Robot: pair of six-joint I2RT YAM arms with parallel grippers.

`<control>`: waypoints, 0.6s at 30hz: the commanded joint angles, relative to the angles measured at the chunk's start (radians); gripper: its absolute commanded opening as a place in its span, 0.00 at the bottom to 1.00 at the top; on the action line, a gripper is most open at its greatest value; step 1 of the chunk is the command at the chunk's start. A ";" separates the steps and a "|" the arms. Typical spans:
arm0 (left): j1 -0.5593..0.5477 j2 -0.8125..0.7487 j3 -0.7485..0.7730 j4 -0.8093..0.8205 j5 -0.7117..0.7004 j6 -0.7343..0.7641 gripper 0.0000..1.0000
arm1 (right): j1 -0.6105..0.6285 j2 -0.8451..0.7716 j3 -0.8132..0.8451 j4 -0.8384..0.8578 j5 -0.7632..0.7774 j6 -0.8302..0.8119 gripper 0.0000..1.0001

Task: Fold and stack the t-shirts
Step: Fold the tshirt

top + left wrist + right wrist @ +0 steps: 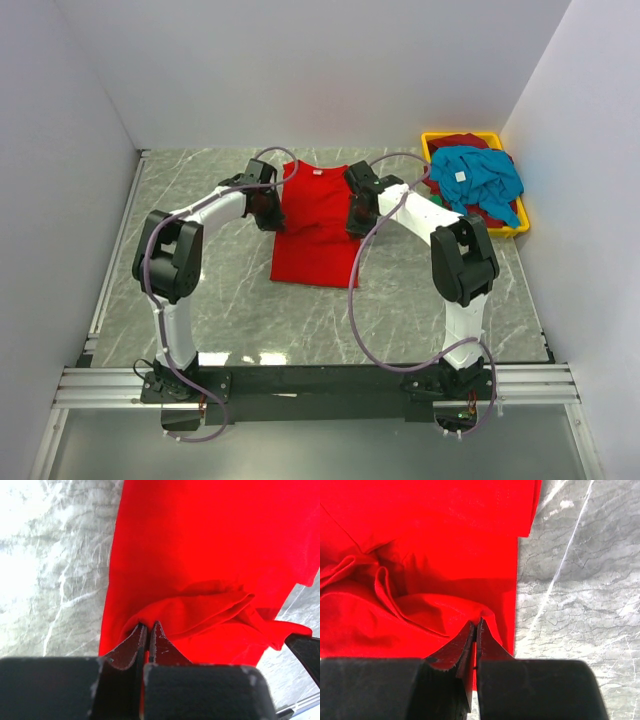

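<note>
red t-shirt (318,235) lies spread mid-table, nearer the far edge, collar toward that edge. your left gripper (148,628) is clamped on a pinch of its left side edge, and your right gripper (476,626) is clamped on the right side edge. cloth bunches at both pinches.

risks: each bite looks thin, just a small ridge between the tips, so a quick lift may slip one side and the fold goes crooked. move the arms unevenly and the shirt skews or drags across the table (200,200). can't tell if you hold one layer or two.

teal-blue t-shirt (480,175) sits in the yellow bin (432,140) at the far right corner, well apart.
</note>
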 commanded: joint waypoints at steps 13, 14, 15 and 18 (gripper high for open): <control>0.047 0.006 0.120 0.002 -0.008 0.017 0.76 | -0.060 0.029 0.184 -0.028 -0.012 -0.035 0.56; 0.050 -0.003 0.115 0.002 -0.011 0.021 0.77 | -0.063 0.020 0.188 -0.022 -0.012 -0.035 0.58; 0.052 -0.015 0.111 0.000 -0.016 0.030 0.77 | -0.064 0.000 0.188 -0.019 -0.012 -0.033 0.59; 0.052 -0.063 0.069 0.014 -0.014 0.055 0.78 | -0.064 -0.047 0.141 -0.002 -0.019 -0.032 0.60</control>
